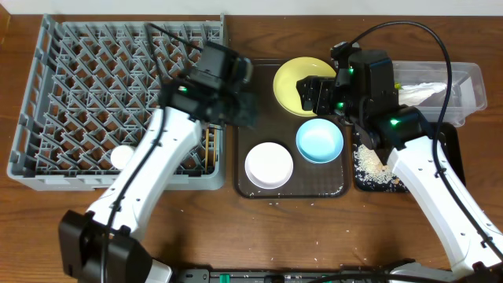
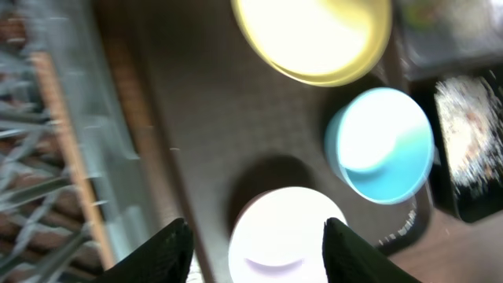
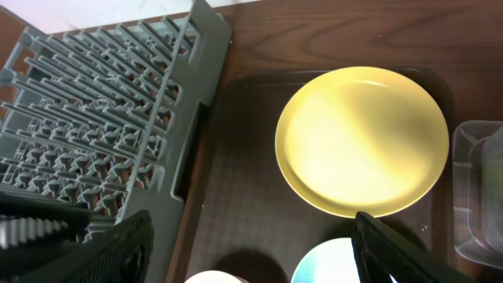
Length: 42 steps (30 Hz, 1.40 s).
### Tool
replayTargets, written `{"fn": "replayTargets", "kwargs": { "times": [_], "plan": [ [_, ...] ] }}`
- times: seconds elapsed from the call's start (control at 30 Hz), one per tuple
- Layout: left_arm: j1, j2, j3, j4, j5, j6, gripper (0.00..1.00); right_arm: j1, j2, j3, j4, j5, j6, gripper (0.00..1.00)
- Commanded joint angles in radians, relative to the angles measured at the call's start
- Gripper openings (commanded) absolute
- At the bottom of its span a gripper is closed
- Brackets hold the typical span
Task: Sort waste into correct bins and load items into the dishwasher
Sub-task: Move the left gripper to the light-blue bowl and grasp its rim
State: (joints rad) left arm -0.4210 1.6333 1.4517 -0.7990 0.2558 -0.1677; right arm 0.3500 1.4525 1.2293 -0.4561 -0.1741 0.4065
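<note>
The grey dishwasher rack fills the left of the table. Thin wooden chopsticks lie at its right edge and a small white cup sits at its front. My left gripper hangs open and empty at the rack's right edge. In the left wrist view, my left gripper is above the white bowl. The yellow plate, white bowl and light blue bowl sit on the brown tray. My right gripper hovers open over the plate, touching nothing.
The brown serving tray lies between the rack and the bins. The clear tub at the back right holds crumpled white waste. The black tray in front of it holds rice crumbs. No crumbs lie along the table's front.
</note>
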Motion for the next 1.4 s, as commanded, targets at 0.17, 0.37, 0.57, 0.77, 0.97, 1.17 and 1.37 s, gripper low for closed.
{"fn": "replayTargets", "kwargs": {
  "times": [0.17,0.37,0.57,0.77,0.97,1.17,1.37],
  "plan": [
    [-0.142,0.103,-0.016,0.106,0.026,0.017,0.61,0.001,0.006,0.002,-0.127,0.241,0.051,0.77],
    [-0.208,0.243,-0.016,0.203,0.079,0.017,0.61,-0.073,0.006,0.001,-0.201,0.343,0.096,0.78],
    [-0.220,0.388,-0.016,0.278,0.164,0.002,0.61,-0.224,0.006,0.001,-0.243,0.278,0.124,0.81],
    [-0.220,0.440,-0.016,0.312,0.179,-0.021,0.55,-0.300,0.006,0.001,-0.251,0.244,0.124,0.82],
    [-0.220,0.439,-0.016,0.344,0.179,-0.021,0.31,-0.308,0.006,0.001,-0.244,0.244,0.132,0.85],
    [-0.220,0.456,-0.016,0.383,0.178,-0.021,0.31,-0.308,0.006,0.001,-0.240,0.229,0.132,0.85],
    [-0.220,0.475,-0.016,0.406,0.170,-0.021,0.19,-0.308,0.006,0.001,-0.240,0.229,0.132,0.85]
  ]
}}
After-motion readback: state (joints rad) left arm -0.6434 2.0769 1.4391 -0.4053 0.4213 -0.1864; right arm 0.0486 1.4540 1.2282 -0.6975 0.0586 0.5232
